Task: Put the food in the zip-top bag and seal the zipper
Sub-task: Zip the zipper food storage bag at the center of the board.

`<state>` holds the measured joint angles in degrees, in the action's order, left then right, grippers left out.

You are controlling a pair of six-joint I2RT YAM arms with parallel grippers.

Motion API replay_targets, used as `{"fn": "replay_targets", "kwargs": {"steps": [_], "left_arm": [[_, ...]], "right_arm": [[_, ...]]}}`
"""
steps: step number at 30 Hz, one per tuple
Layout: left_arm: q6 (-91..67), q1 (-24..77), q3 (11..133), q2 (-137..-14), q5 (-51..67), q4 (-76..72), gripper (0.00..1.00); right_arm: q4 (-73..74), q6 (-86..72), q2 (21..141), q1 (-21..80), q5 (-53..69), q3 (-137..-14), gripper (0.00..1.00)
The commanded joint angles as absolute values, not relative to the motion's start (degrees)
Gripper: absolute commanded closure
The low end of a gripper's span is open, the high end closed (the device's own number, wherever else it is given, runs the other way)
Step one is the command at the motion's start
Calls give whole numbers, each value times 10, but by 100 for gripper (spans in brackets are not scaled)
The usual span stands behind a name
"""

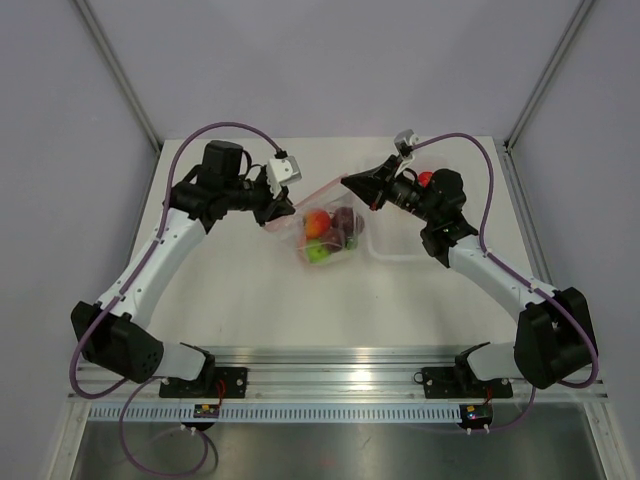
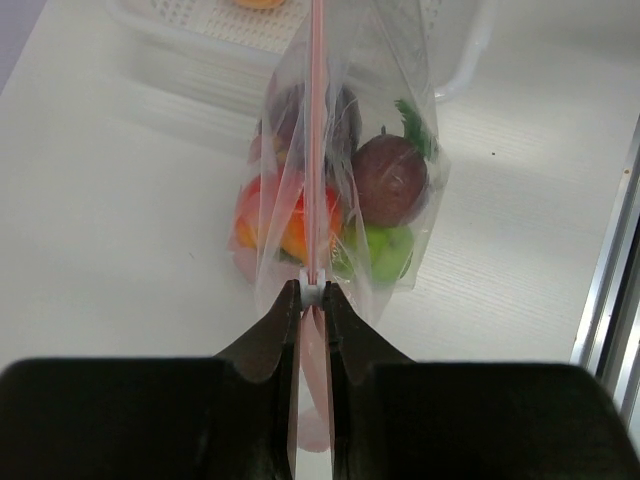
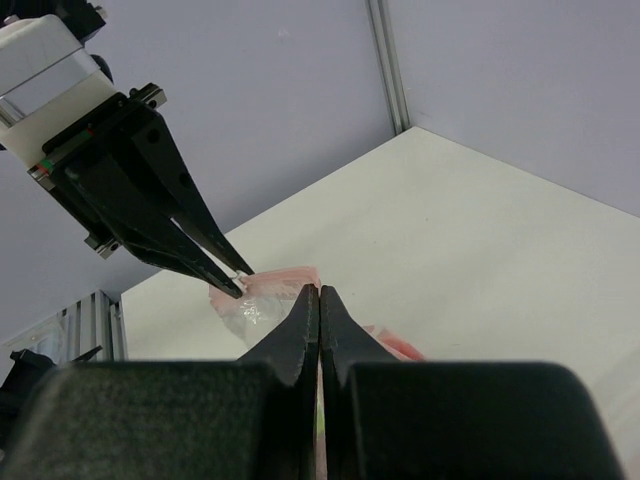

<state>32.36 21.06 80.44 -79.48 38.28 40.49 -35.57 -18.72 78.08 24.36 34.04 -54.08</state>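
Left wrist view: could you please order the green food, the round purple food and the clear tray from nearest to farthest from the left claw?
1. Green food: low in the bag, just right of the left claw.
2. Round purple food: above the green one, on the bag's right side.
3. Clear tray: behind the bag, at the top of the view.

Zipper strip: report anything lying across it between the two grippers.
Nothing visible does. The left gripper and the right gripper each pinch the zipper, and the strip between them runs bare. The food sits below it, inside the zip-top bag.
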Motion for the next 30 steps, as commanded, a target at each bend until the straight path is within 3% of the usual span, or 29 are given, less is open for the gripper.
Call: {"fn": "replay_targets", "kwargs": {"steps": [1,12,30], "left_arm": [[311,194,783,-766,343,424,100],[290,168,706,-737,339,378,100],[262,137,682,-766,352,342,100]], "right_arm": [[-442,-185,764,238,278,-548,100],[-450,-190,767,238,238,-550,100],[-461,-185,762,237,185,-536,100]]}}
